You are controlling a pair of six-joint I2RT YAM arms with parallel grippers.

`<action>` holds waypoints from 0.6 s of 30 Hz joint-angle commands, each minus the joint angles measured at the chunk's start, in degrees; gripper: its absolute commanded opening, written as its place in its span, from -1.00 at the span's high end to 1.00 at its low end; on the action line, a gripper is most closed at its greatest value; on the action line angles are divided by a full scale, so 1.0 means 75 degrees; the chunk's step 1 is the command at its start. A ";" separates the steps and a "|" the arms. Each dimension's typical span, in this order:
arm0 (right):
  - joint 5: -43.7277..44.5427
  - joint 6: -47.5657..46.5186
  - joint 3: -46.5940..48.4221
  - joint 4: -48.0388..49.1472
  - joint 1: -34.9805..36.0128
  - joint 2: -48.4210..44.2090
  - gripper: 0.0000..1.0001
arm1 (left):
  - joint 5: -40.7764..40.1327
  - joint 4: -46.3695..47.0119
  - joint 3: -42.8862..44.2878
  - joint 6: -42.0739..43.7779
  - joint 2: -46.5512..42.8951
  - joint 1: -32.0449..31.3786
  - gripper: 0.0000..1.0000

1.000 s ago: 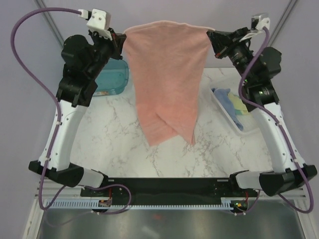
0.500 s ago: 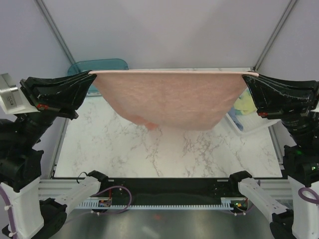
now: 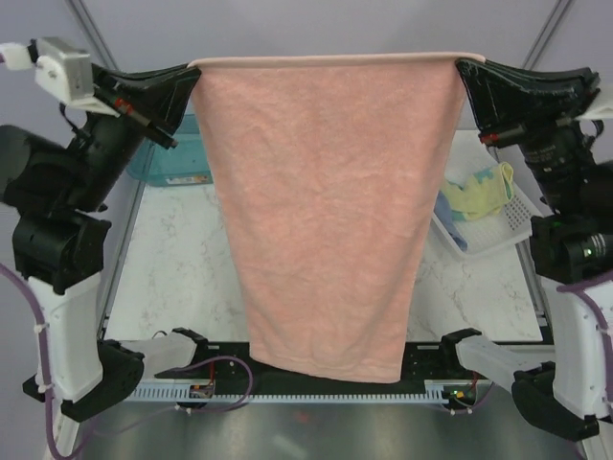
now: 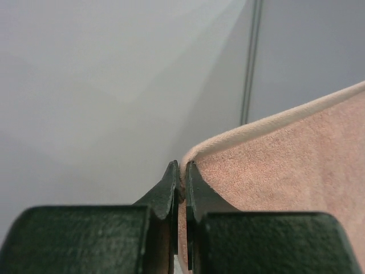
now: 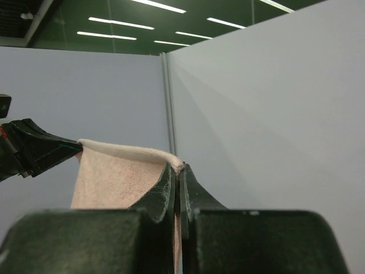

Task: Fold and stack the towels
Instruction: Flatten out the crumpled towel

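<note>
Overhead, pink towel (image 3: 326,211) hangs full-length | wrist views: left fingers (image 4: 165,195), right fingers (image 5: 164,189) pinching its top corners

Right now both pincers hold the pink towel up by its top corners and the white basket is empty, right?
Not empty: top external shows the white basket holding a pale yellow towel and a blue towel. The left pincer and right pincer do hold the pink towel by its top corners.

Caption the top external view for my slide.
Left gripper and right gripper hold the salmon-pink towel up by its top corners.
</note>
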 commanded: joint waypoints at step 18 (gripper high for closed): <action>0.0409 -0.1339 0.1138 0.2163 -0.0649 0.6041 1.00 | -0.2084 0.3620 0.0093 0.1424 0.5038 0.1001 0.95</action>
